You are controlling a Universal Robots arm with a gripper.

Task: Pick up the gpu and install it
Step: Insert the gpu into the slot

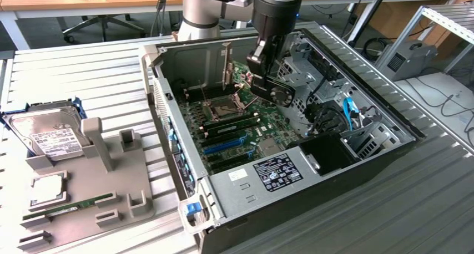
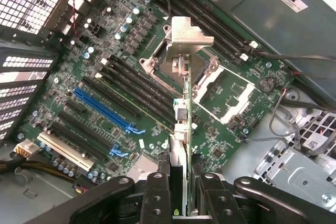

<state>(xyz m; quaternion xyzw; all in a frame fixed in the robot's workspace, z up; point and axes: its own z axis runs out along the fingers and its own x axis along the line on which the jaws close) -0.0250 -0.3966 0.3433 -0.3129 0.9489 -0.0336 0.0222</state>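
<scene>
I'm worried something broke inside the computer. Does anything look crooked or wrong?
Nothing looks broken or spilled. One odd thing: the gpu is not in a slot. It hangs edge-on above the motherboard, clamped in the pincer. The processor socket looks open.

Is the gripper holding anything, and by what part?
Yes: the gripper holds the graphics card, pinching its flat faces at the edge nearest the wrist.
</scene>
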